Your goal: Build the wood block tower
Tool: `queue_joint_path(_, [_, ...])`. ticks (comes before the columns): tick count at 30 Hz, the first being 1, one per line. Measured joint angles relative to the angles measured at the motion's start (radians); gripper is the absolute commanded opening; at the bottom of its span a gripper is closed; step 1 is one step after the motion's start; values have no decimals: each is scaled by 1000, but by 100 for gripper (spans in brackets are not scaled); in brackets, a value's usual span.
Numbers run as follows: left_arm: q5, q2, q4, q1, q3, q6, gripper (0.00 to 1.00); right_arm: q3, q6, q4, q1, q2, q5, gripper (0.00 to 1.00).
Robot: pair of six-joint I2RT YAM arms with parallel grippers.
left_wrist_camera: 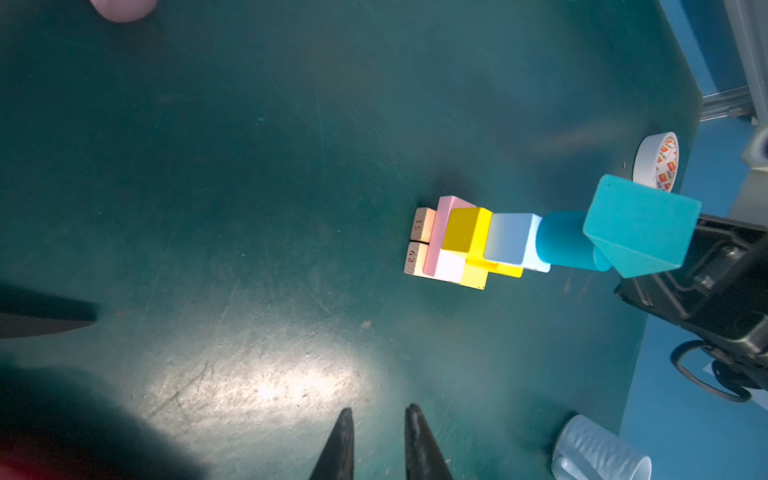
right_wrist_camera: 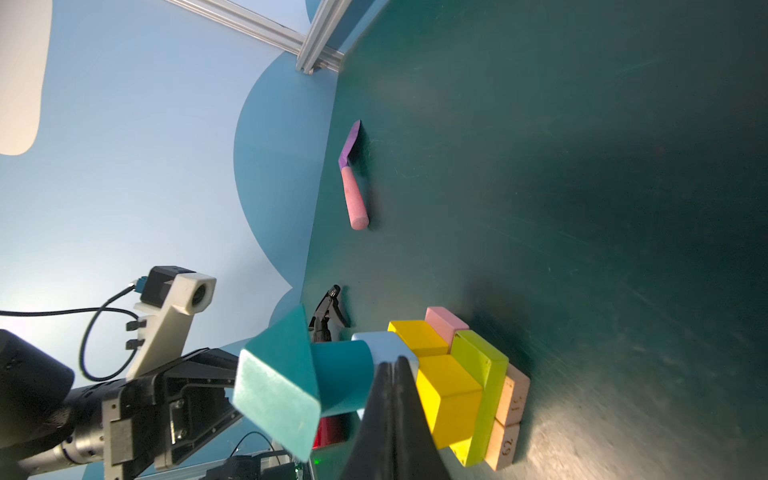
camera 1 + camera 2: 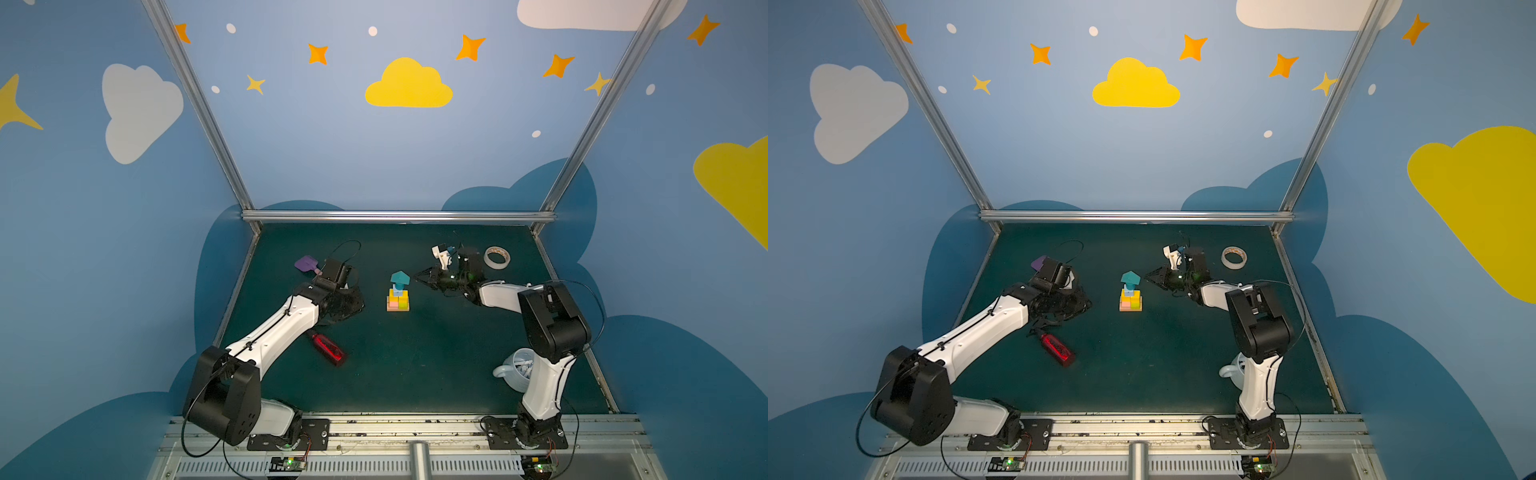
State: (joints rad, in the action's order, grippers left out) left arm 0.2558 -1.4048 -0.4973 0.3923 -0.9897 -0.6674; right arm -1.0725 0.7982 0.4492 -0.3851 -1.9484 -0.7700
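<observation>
The tower [image 3: 399,293] [image 3: 1131,293] stands mid-table, free of both grippers. From the mat up it is two tan bars [image 1: 419,241], a pink slab [image 1: 440,232] beside a lime slab [image 2: 482,386], two yellow cubes [image 2: 449,395], a pale-blue cube [image 1: 511,239], a teal cylinder [image 1: 565,239] and a teal house-shape [image 1: 640,224]. My right gripper [image 3: 416,279] [image 2: 392,362] is shut and empty, its tip just right of the tower's upper part. My left gripper [image 1: 379,410] hangs over bare mat left of the tower, fingers slightly apart with nothing between them.
A red bottle [image 3: 329,349] lies on the mat near my left forearm. A purple spatula [image 3: 306,264] lies at the back left. A tape roll [image 3: 496,257] sits at the back right. A pale mug [image 3: 515,370] stands partly behind my right arm.
</observation>
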Motion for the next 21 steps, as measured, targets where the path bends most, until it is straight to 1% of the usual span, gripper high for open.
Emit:
queue_joint_path(10, [-15,6,-3,1,0,0,23,-3,32,35,-11,-22,-16,0])
queue_joint_path(21, [-23,20,-10,1,8,0,23,-3,34,43,-31,-23,-25,0])
